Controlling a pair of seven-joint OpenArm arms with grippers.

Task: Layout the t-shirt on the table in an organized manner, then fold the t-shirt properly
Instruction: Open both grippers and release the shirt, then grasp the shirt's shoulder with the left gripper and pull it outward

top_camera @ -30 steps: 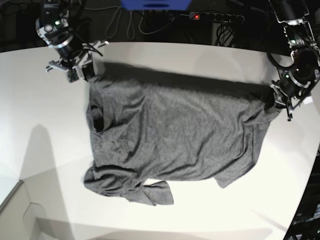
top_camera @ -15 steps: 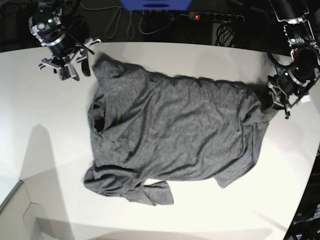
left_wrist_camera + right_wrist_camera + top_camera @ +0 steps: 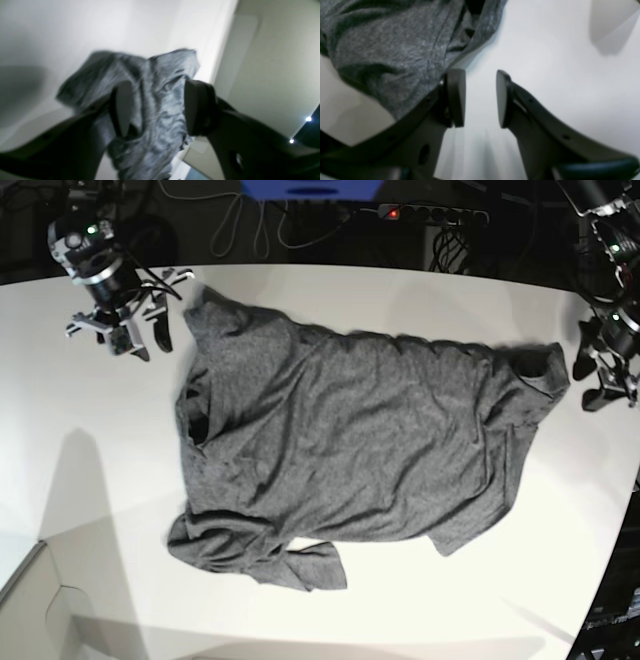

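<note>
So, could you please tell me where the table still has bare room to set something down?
The table is bare along the base view's left, between its edge and the t-shirt, and in the strip below the hem. It is tighter at the top left by the right claw and at the right by the left claw.

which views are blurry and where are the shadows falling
Left wrist view: the t-shirt and left gripper are smeared and out of focus. Right wrist view: soft, a grey shadow on the table at top right. Base view: sharpest, with faint shadows on the white surface at lower left.
</note>
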